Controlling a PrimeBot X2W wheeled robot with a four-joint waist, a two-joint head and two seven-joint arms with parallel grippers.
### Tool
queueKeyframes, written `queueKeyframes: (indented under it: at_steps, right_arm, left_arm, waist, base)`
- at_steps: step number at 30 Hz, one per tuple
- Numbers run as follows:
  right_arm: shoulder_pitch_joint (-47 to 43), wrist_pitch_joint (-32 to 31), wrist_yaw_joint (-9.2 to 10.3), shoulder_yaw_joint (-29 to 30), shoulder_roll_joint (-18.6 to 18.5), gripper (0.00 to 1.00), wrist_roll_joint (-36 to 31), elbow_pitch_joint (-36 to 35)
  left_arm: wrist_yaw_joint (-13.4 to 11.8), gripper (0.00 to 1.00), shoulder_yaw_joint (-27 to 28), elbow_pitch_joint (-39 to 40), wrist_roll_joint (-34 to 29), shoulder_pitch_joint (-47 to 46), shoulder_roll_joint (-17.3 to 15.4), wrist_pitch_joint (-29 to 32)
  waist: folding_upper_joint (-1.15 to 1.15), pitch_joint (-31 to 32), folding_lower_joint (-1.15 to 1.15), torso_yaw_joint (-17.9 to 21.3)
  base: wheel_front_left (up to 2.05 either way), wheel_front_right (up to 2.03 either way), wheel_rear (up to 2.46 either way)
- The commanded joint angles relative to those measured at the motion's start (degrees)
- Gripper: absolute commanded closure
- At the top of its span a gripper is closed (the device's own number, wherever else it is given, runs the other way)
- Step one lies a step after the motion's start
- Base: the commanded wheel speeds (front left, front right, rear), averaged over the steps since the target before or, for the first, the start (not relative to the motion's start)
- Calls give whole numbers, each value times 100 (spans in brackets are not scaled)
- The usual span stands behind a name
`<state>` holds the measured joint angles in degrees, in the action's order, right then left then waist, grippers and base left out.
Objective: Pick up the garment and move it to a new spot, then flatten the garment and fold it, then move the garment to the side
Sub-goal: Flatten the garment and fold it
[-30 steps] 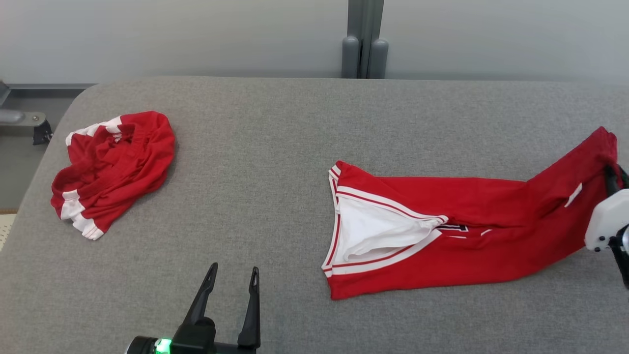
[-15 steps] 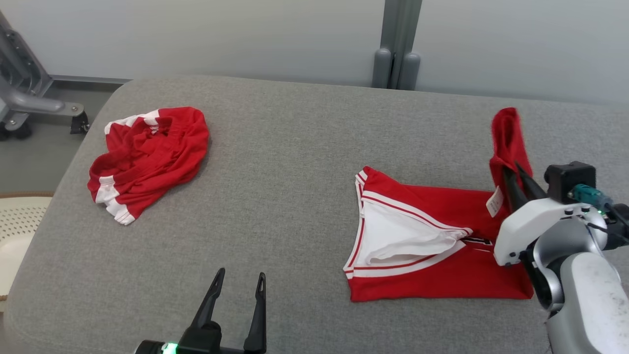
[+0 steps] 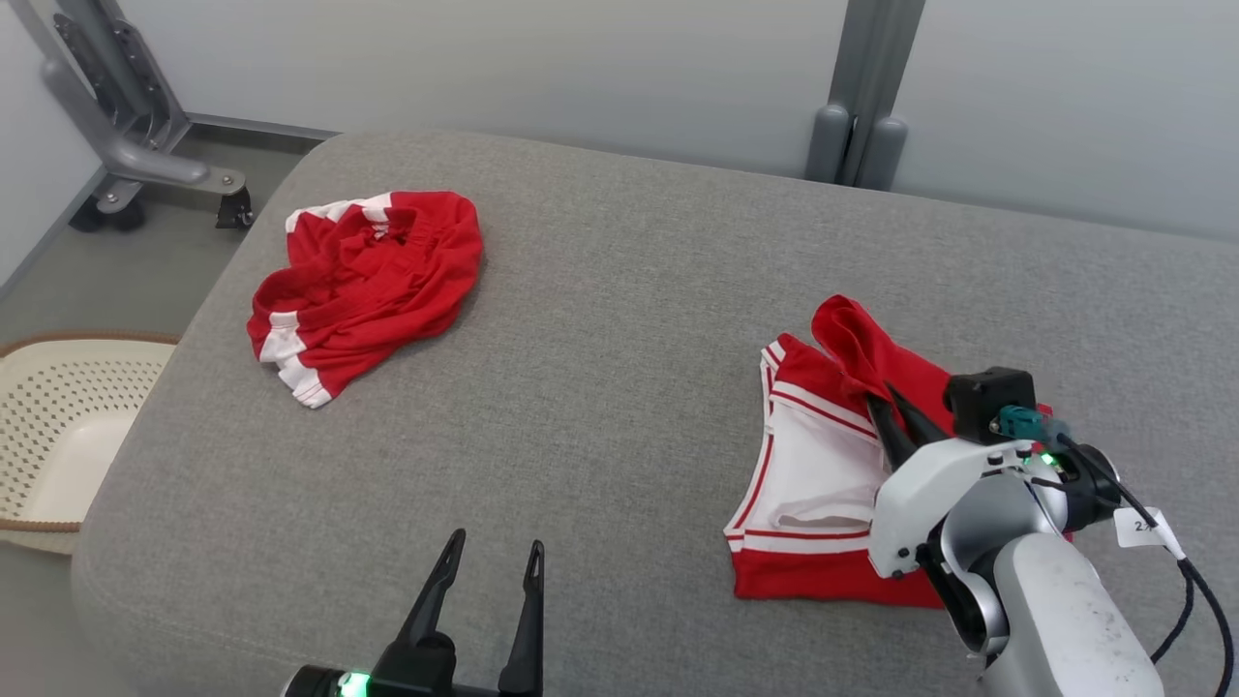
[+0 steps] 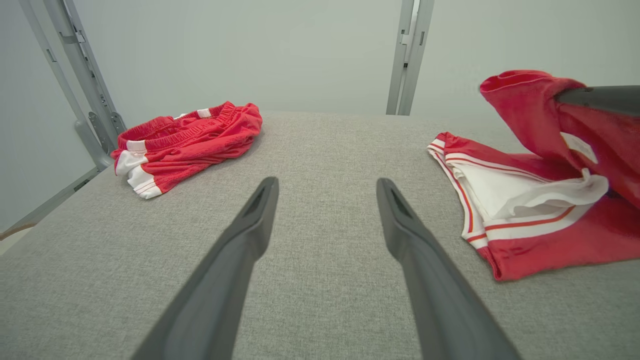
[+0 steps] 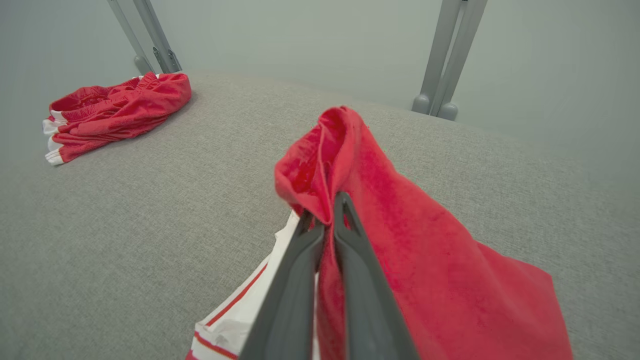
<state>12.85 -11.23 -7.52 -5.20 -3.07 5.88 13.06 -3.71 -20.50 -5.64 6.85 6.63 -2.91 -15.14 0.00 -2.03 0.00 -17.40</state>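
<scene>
The garment (image 3: 813, 465), a red jersey with white striped trim, lies on the right of the grey padded table (image 3: 619, 368). My right gripper (image 3: 886, 405) is shut on a red fold of it and holds that fold raised over the white neck opening. In the right wrist view the fingertips pinch the garment (image 5: 400, 240) at my right gripper (image 5: 322, 212). My left gripper (image 3: 489, 566) stands open at the table's front edge with nothing between its fingers. The left wrist view shows my left gripper (image 4: 325, 192) open, with the garment (image 4: 520, 200) to its right.
A smaller red garment with white striped bands (image 3: 368, 281) lies crumpled at the table's far left. A cream perforated basket (image 3: 58, 426) stands on the floor off the left edge. A grey wheeled frame (image 3: 145, 145) stands behind it, and a grey post (image 3: 861, 106) at the back.
My right gripper has carried the garment's red end leftward over the rest, folding the shirt shorter. The head camera has turned, shifting the whole view. The left gripper has kept its place.
</scene>
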Motion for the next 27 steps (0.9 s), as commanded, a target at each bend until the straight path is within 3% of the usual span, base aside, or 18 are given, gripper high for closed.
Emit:
queueKeyframes:
  at_steps: [1,5,6,7,8,14,22,27]
  right_arm:
    - [79,36,5,-50,2,100,35,127]
    - [177,112,5,-207,13,100,175,479]
    - [192,132,5,-267,14,93,259,559]
    - [199,154,5,-300,14,72,358,620]
    - [216,203,5,-327,9,0,462,680]
    - [370,543,5,-538,3,0,1049,762]
    - [221,1197,5,45,4,0,713,579]
    - [-149,1775,2,287,-274,0,529,574]
  left_arm:
    - [22,0,-20,-8,17,-86,-1,1]
    - [9,0,-71,-28,41,-79,0,1]
    - [-2,0,-84,-33,55,-78,0,1]
    - [-10,0,-94,-36,66,-78,0,1]
    - [-19,0,-97,-38,70,-75,0,1]
    - [-40,0,-125,-57,92,-5,0,1]
    - [-108,0,-15,-2,109,123,-2,1]
    - [-131,0,96,52,128,147,-1,1]
  waist:
    - [0,0,0,-108]
    - [0,-3,0,-221]
    - [0,-1,0,-242]
    - [0,1,0,-253]
    - [0,6,0,-258]
    - [0,72,0,-166]
    - [0,219,0,286]
    - [0,312,0,661]
  base:
    - [0,0,0]
    - [0,0,0]
    - [0,0,0]
    - [0,0,0]
    - [0,0,0]
    - [0,0,0]
    - [0,0,0]
    - [0,0,0]
